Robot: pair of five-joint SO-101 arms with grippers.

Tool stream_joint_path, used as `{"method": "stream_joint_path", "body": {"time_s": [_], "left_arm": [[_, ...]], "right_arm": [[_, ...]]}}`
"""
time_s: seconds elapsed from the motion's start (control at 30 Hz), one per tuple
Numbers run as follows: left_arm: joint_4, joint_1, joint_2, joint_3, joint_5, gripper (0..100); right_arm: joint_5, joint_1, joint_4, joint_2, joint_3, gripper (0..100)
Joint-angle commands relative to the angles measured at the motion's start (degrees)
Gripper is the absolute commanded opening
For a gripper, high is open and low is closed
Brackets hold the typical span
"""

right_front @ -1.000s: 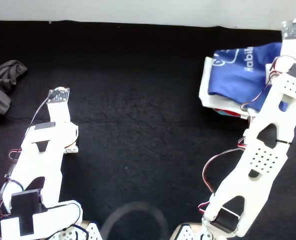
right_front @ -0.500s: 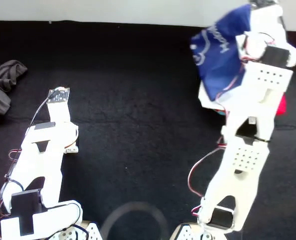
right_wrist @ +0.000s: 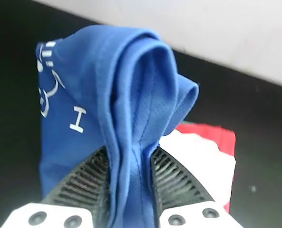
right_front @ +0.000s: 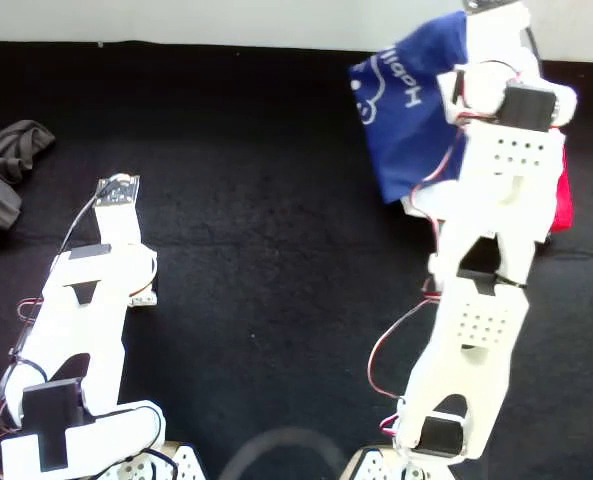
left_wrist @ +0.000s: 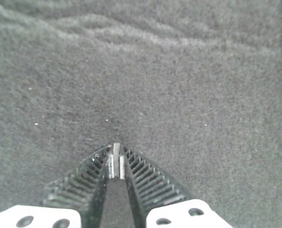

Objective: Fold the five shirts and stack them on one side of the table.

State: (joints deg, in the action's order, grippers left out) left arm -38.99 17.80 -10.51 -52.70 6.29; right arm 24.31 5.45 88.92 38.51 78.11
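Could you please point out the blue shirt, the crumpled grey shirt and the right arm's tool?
blue shirt (right_front: 406,150): high view, on the hanging cloth below the white print.
grey shirt (right_front: 1,170): high view, middle of the crumpled heap.
right tool (right_wrist: 129,156): right wrist view, midway between its fingertips, clamped on the blue shirt.

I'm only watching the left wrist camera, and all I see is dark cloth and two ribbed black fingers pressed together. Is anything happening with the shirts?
Observer: Yes. The right gripper is shut on a blue shirt and holds it up above the table, at the far right.
Operator: Is anything underneath it?
Observer: A folded pile: a white shirt with a red one showing at its edge.
Operator: And on my arm's side?
Observer: A crumpled grey shirt lies at the left edge, apart from the left gripper.
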Motion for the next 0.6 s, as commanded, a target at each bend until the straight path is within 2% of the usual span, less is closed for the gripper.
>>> {"method": "stream_joint_path", "body": {"time_s": [0.0,0.17,0.33,0.57], "left_arm": [[1.7,0.0,-0.6,-0.1,0.2,1],[1.7,0.0,-0.6,-0.1,0.2,1],[1.7,0.0,-0.6,-0.1,0.2,1],[1.7,0.0,-0.6,-0.1,0.2,1]], "right_arm": [[-0.9,5.3,-1.7,-0.5,-2.9,0.5],[-0.2,11.4,-10.4,5.4,-4.9,0.5],[7.1,14.6,-11.2,12.4,-4.4,0.5],[9.9,17.5,-14.9,16.1,-4.7,0.5]]}}
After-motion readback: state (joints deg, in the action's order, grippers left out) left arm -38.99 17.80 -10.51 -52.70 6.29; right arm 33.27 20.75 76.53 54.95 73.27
